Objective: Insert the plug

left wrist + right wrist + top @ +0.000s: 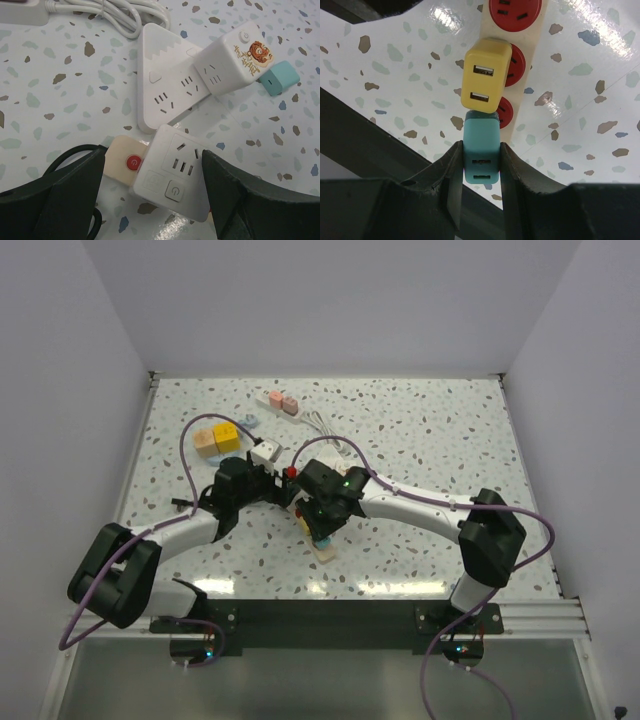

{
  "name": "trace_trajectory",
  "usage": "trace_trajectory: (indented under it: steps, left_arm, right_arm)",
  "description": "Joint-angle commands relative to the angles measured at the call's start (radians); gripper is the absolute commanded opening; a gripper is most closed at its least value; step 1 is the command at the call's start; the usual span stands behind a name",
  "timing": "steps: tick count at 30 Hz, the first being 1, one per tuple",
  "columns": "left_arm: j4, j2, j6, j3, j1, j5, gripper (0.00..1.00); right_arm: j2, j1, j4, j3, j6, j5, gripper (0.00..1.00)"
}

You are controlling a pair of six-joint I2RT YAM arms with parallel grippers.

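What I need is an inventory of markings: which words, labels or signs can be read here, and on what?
No legible words anywhere.
Red characters beside the tiger on the white cube adapter: too blurred to read.
Power sign: cube button, red button, grey button on the white socket block.
Held teal plug, yellow plug: no text.

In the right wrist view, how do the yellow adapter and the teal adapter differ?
The yellow adapter stands free on the socket strip, over a red socket; the teal adapter is clamped between the right fingers. The yellow adapter sits farther up the strip; the teal adapter is nearer the camera, and whether it is seated cannot be told. Both show two USB ports.
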Motion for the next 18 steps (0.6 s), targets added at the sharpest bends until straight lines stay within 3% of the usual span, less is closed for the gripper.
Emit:
trace_trajectory:
  steps: [1, 18]
  left_arm:
    - [0.013, 0.007, 0.024, 0.04, -0.006, 0.024, 0.83]
    - [0.01, 0.018, 0.026, 0.043, -0.008, 0.024, 0.83]
  right_arm:
    - [0.017, 0.005, 0.018, 0.027, -0.007, 0.051, 0.0]
    - [-0.01, 0.011, 0.025, 0.028, -0.002, 0.059, 0.0]
